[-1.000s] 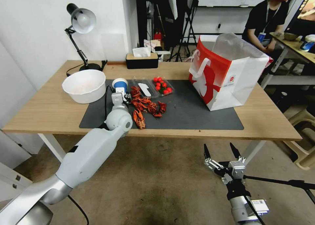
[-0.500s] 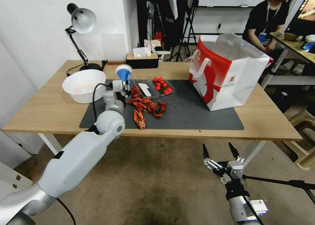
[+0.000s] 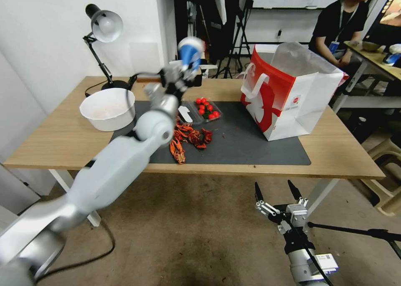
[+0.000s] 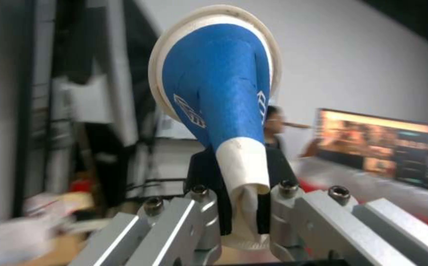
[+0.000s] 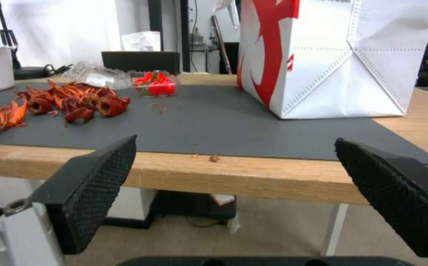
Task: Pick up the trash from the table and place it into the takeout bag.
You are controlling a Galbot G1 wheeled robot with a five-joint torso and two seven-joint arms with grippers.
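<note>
The right gripper (image 3: 277, 192) is held level in front of the table (image 3: 62, 140) edge, its 2 fingers spread wide. Beyond, the left gripper (image 3: 184, 71) pinches the base of the blue-and-white paper cup (image 3: 190, 50), raised above the table's back edge, left of the takeout bag (image 3: 292, 98).
</note>
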